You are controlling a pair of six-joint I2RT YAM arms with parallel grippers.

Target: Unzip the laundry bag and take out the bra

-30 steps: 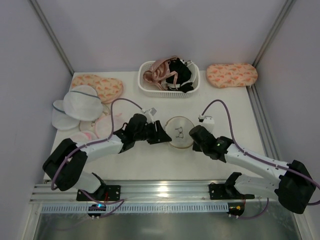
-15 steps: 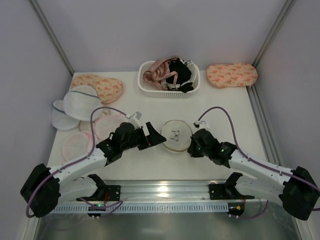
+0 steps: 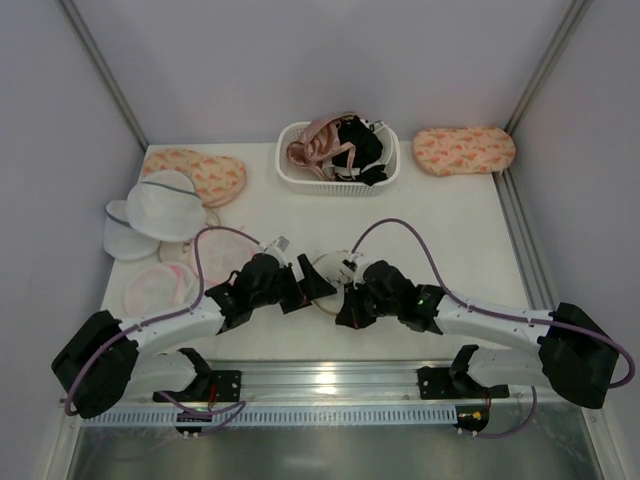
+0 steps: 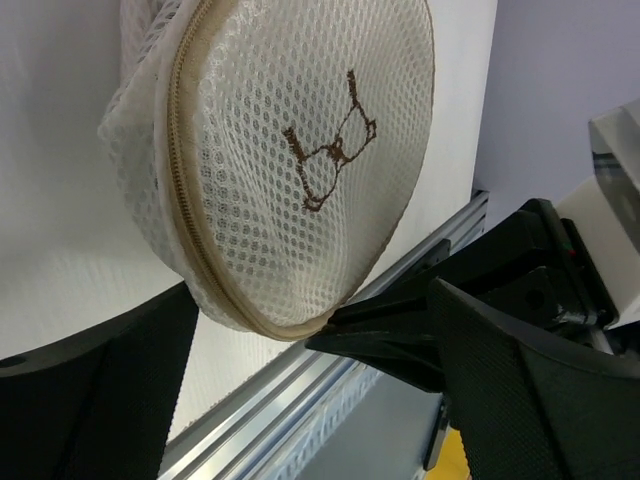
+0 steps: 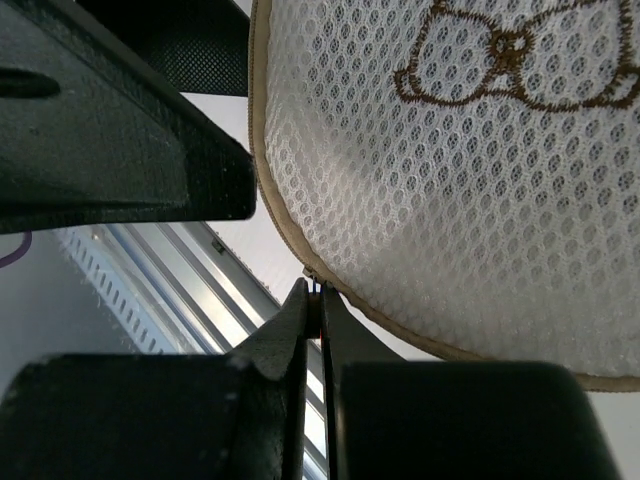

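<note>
pinching the tan zipper rim of the laundry bag [image 5: 450, 170], the right gripper [image 5: 313, 290] is pressed together; the left gripper [image 3: 312, 284] stands spread wide just beside it, near the table's [image 3: 450, 230] near edge. other garments lie in the white basket [image 3: 300, 181] at the far edge.

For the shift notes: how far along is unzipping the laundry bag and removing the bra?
Done: the right pincer is shut on the zipper pull at the rim of the laundry bag. In hand: the left pincer stands open by the bag, not gripping. Left: the zipper looks closed, so opening it and pulling out the bra, which does not show through the mesh.
</note>
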